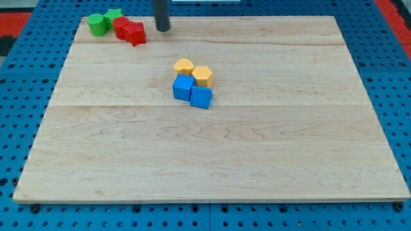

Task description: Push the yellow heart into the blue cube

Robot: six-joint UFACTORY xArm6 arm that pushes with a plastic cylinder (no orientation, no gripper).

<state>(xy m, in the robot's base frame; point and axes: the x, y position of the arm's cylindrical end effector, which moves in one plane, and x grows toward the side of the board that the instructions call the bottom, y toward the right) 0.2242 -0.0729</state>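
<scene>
My tip (163, 28), a bare rod with no jaws, sits near the pale wooden board's (289, 167) top edge, well apart from the centre cluster, where the small yellow heart-shaped block (184, 66) already touches the blue cube-shaped block (183, 88) (I judge), so a careless shove could scatter the second yellow block (203, 76) and second blue block (201, 97).

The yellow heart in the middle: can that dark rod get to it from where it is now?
Probably yes. My tip sits near the view's top, and bare board lies between it and the yellow blocks; the red blocks stay off to the view's left.

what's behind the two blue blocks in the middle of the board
Two yellow blocks: one toward the view's top, another touching the blue blocks. Their lower edges are hidden by the blue ones. My tip is farther back.
</scene>
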